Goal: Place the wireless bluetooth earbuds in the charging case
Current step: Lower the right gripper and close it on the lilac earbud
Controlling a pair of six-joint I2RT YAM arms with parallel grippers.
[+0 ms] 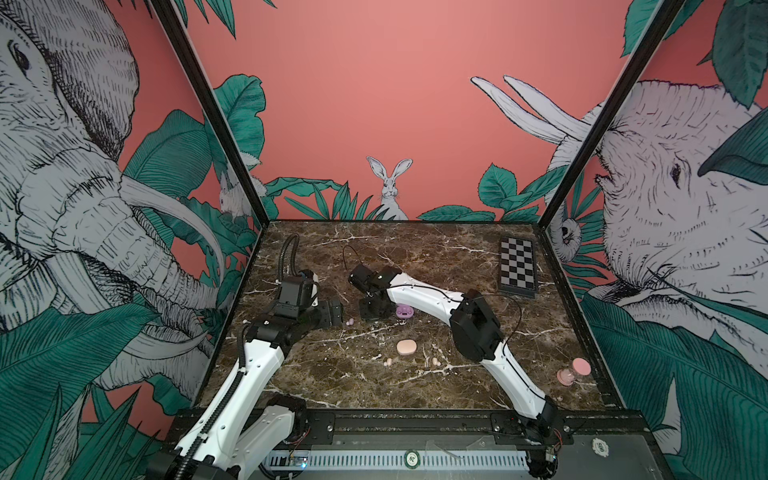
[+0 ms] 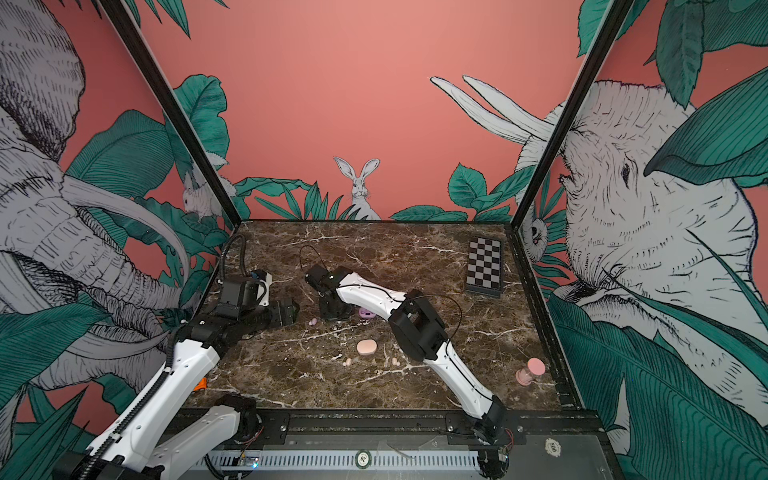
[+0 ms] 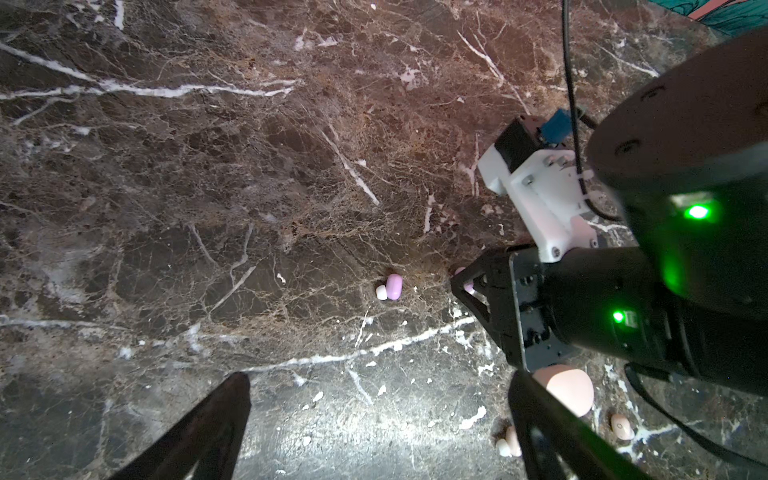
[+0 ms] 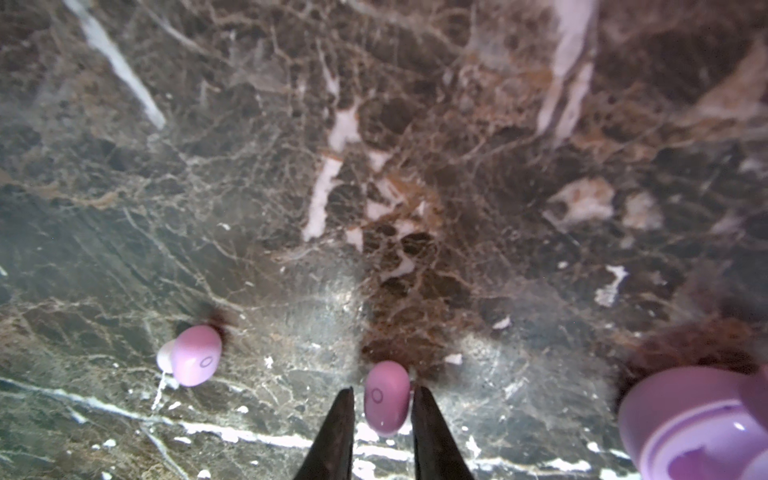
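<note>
- My right gripper [image 4: 382, 409] stood over the marble table [image 4: 415, 166], its fingers [image 4: 338, 432] set narrowly on either side of a lilac earbud [image 4: 386, 397]; I could not tell whether they pinched it.
- The second lilac earbud [image 4: 195, 355] lay apart from it, and the open lilac case [image 4: 698, 424] sat on its other side.
- My left gripper [image 3: 374, 428] hung with fingers spread wide, holding nothing.
- The closed peach case [image 1: 406, 347] lay nearer the front, with one peach earbud [image 1: 387, 362] on each side, the other [image 1: 435, 361] well apart.

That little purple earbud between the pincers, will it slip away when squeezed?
Quite possibly. The purple earbud looks smooth and rounded, so the right gripper's narrow fingers might squirt it out. It lies loose on polished marble, so it probably slides or rolls easily.
</note>
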